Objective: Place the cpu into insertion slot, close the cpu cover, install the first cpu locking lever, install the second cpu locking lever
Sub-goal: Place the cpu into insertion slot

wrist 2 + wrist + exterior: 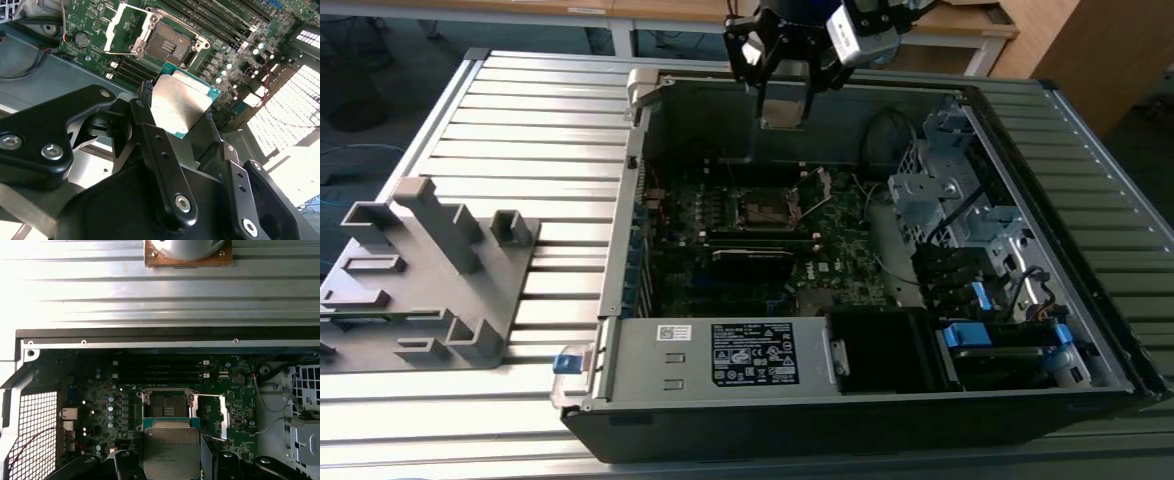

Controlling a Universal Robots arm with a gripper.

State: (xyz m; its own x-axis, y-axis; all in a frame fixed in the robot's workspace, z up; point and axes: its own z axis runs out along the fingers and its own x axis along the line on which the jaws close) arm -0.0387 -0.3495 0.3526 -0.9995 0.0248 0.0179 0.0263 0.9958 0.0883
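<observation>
My gripper (785, 98) hangs above the back wall of the open computer case, shut on the cpu (783, 110), a flat silver-grey square chip. In both wrist views the cpu (181, 102) (171, 447) sits between the black fingers (146, 131), held by two opposite edges. The insertion slot (761, 208) (168, 44) (166, 409) lies on the green motherboard, well below the chip, with its dark centre bare. The cpu cover (120, 29) (216, 416) (817, 188) is swung open beside the slot.
A grey power-supply box (720, 355) fills the case's near corner. Drive bays and cables (974, 250) line the exterior view's right side. A grey plastic fixture (427, 270) stands on the ribbed table at the exterior view's left. Memory slots (157, 371) run beside the socket.
</observation>
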